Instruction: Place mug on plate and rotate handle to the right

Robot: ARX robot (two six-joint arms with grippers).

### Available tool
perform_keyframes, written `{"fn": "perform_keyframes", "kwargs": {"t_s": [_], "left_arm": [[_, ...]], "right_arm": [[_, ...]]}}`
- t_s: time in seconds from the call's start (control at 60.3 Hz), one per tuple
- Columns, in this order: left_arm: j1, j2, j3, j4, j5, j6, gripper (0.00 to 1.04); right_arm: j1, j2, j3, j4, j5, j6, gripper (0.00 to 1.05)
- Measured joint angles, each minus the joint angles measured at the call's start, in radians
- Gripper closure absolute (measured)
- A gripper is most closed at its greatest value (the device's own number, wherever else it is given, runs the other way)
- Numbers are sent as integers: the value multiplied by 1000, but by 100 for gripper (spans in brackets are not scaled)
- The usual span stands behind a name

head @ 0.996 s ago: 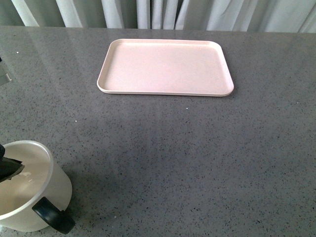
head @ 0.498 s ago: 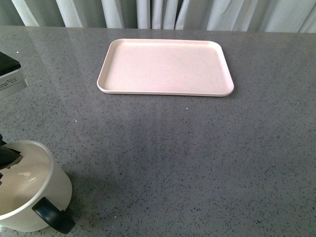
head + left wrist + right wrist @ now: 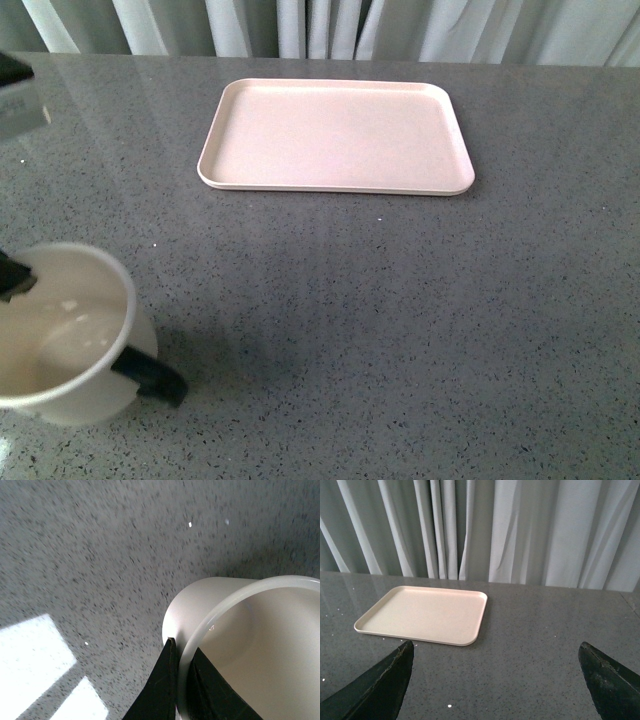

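mug position: the mug [image 3: 65,335] is at the near left corner of the table [image 3: 400,320], well apart from the plate [image 3: 335,135].
mug attitude: mouth up, inside bare; long axis close to vertical. the printed side is not in view.
mug support: a shadow lies on the table beside its base, so it is judged to be raised; contact with the table cannot be confirmed.
handle direction: the handle [image 3: 150,375] points to the robot's right and somewhat toward the near edge.
left gripper: the left gripper [image 3: 182,650] is closed over the mug's wall, one finger inside the rim and one outside, on the side away from the handle.
right gripper: the right gripper [image 3: 495,646] is spread wide and holds nothing; it hangs above the table, facing the plate.
plate state: bare, lying flat at the far centre of the table, long side across the view, just before the curtain [image 3: 300,25].
done: mug gripped at the rim.
left to do: carry the mug away from the robot and to the right, set it inside the plate's raised edge, release.
handle step: judged nearly met already; a small turn to square it to the right may be needed after placing.
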Motion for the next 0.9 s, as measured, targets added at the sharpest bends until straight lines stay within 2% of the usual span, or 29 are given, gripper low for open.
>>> {"fn": "perform_keyframes", "kwargs": {"t_s": [0.183, 0.498, 0.78, 0.896], "left_arm": [[-49, 53, 177, -22, -1, -41, 103], [-151, 369, 613, -76, 16, -110, 103], [-217, 727, 1127, -269, 51, -108, 103], [-222, 824, 1270, -331, 61, -101, 103]], "right_arm": [[0, 0, 0, 0, 0, 0, 9], [0, 0, 0, 0, 0, 0, 9], [0, 0, 0, 0, 0, 0, 9], [0, 0, 0, 0, 0, 0, 9]]}}
